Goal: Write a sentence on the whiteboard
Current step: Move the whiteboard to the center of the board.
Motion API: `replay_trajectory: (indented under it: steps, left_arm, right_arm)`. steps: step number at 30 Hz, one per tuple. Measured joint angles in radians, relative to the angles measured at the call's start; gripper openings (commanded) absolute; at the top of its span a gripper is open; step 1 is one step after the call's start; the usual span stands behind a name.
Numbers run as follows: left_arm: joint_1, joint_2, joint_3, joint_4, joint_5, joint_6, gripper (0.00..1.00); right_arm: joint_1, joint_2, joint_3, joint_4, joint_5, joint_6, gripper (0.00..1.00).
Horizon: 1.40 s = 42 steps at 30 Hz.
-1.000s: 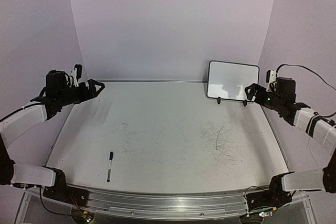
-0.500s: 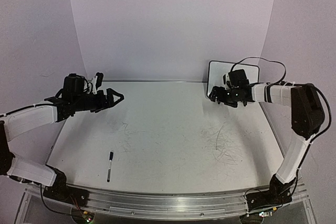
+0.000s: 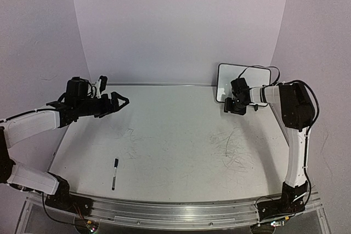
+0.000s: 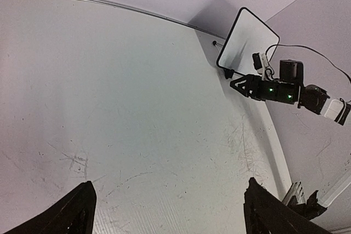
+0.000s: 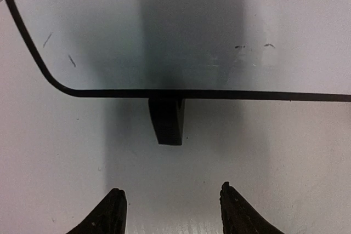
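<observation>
The whiteboard [image 3: 258, 79] stands upright on two small black feet at the back right of the table, also seen in the left wrist view [image 4: 248, 38]. No sentence shows on its face, only a few small specks. My right gripper [image 3: 232, 106] hovers low in front of the board's left foot [image 5: 166, 119]. In its wrist view the right gripper [image 5: 171, 191] is open, with bare table between its fingers and a gap to the foot. My left gripper [image 3: 124, 101] hangs wide open over the back left of the table and holds nothing [image 4: 169, 184].
A black marker pen [image 3: 115, 173] lies on the table near the front left. Grey scuff scribbles [image 3: 233, 149] mark the tabletop right of centre. Purple walls close in the back and sides. A cable loops over the right wrist in front of the board.
The right arm swung from the table's right edge leftward to the board's left foot, and its jaws narrowed. The left arm moved rightward a second ago, then held still.
</observation>
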Motion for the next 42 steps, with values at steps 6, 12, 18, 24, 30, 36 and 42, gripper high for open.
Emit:
replay_trajectory:
  steps: [6,12,18,24,30,36,42]
  left_arm:
    - [0.0,0.007,0.0,0.0,-0.009,0.003,0.93]
    - [0.0,0.002,0.0,0.0,-0.035,0.004,0.93]
    - [0.0,-0.011,0.0,0.0,-0.051,0.004,0.93]
    - [0.0,-0.013,0.0,0.0,-0.058,0.004,0.93]
    - [0.0,-0.013,0.0,0.0,-0.059,0.004,0.93]
    - [0.0,-0.013,0.0,0.0,-0.065,0.004,0.93]
    - [0.0,-0.013,0.0,0.001,-0.075,0.004,0.93]
  right_arm:
    - [-0.008,0.1,0.131,-0.019,0.031,-0.019,0.49]
    - [-0.009,0.166,0.218,-0.032,0.057,-0.031,0.36]
    - [-0.009,0.203,0.274,-0.054,0.078,-0.044,0.2]
    - [-0.008,0.203,0.271,-0.059,0.099,-0.054,0.03]
    - [-0.002,0.192,0.235,-0.02,0.128,-0.059,0.0]
    - [0.025,0.115,0.101,0.036,0.129,-0.072,0.0]
    - [0.114,-0.061,-0.173,0.08,0.15,-0.027,0.0]
